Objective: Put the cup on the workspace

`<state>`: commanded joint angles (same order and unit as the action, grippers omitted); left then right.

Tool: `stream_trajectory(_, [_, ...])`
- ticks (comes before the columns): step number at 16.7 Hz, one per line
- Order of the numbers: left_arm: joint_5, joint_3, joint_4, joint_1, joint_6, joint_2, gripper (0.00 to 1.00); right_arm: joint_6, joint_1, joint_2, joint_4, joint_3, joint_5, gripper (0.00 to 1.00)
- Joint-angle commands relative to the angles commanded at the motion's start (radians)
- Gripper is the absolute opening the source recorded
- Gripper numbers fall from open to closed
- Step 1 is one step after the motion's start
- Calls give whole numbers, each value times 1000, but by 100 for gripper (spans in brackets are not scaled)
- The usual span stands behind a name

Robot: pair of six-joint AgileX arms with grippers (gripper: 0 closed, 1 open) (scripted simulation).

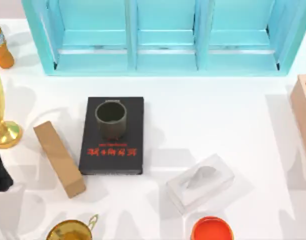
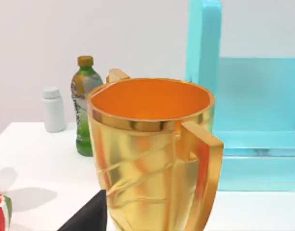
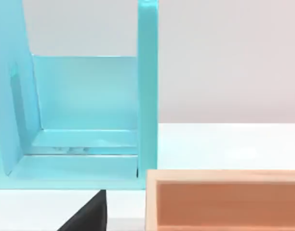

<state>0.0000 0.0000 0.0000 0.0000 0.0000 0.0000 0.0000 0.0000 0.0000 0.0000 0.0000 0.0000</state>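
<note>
Cup (image 1: 111,119) stands upright on the black book (image 1: 113,150), toward its far end, above the red lettering, with white worktop (image 1: 213,125) all around. My left arm (image 1: 0,170) sits at the worktop's left edge beside a gold trophy (image 2: 152,154); whether either claw is wide or narrow I cannot tell.

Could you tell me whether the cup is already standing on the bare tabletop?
No, the top view shows the cup standing upright on the black book, not on the tabletop.
</note>
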Motion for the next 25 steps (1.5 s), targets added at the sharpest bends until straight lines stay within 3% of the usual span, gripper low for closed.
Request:
stream_trajectory(5, [0,0,0,0,0,0,100,15,27,54,-34,54,14,100])
stream_trajectory(10, [0,0,0,0,0,0,100,98,155,341,-205,363,82,100])
stream_trajectory(25, [0,0,0,0,0,0,100,581,680,1738,-1032,2131,270,100])
